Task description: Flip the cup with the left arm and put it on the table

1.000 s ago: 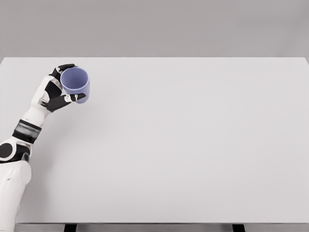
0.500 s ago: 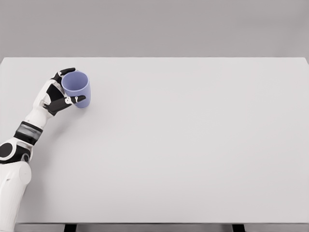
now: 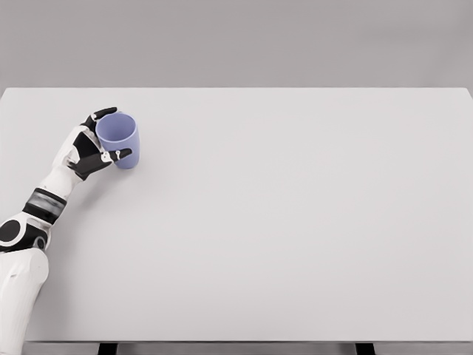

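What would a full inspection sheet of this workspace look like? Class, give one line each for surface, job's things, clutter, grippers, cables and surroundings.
Surface: white table, plain and flat, filling most of the head view.
Job's things: purple cup, mouth up, near the far left of the table; whether its base touches the top cannot be told.
Clutter: nothing seen.
Grippers: left hand wrapped around the cup, thumb across its front and fingers behind its rim; right hand not in view.
Cables: nothing seen.
Surroundings: plain grey wall behind the table; dark table legs just showing at the bottom edge.
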